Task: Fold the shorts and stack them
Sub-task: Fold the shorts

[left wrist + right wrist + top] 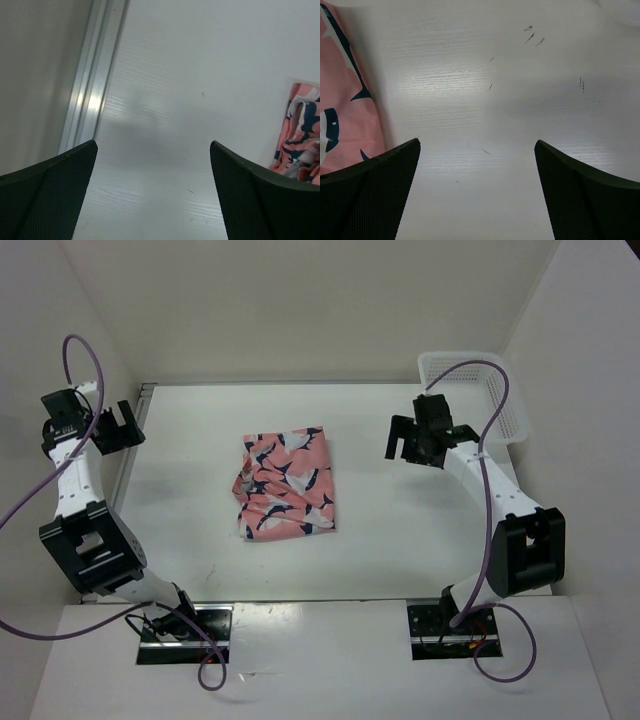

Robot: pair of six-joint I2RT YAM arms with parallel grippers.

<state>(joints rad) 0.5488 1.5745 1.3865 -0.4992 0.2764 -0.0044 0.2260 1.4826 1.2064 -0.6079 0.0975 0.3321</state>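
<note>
Soft salmon-pink fabric shorts with a navy and white bird-like print (288, 485) lie folded into a rough rectangle near the middle of the white surface (200, 500). The top and left edges look rumpled, the right edge is straighter. Nothing touches the shorts and both arms are well apart from them.

Left gripper (115, 430) hangs over the left edge of the surface, jaws spread wide, nothing between them. Left wrist view: left gripper (152, 145) over bare white surface (165, 100), a silver metal edge rail (92, 90) running along the left, and a slice of the shorts (302, 135) at the far right of that frame.

Right gripper (405, 445) hangs right of the shorts, jaws also wide and empty. Right wrist view: right gripper (477, 142) over bare surface (485, 100) with a few small dark scuff marks (532, 35), and the shorts' edge (342, 100) at the left, beside the left finger but clear of the gap.

White plastic mesh basket (510, 405) sits at the far right corner of the surface, behind the right arm. Purple cables (85, 350) loop off both arms.
</note>
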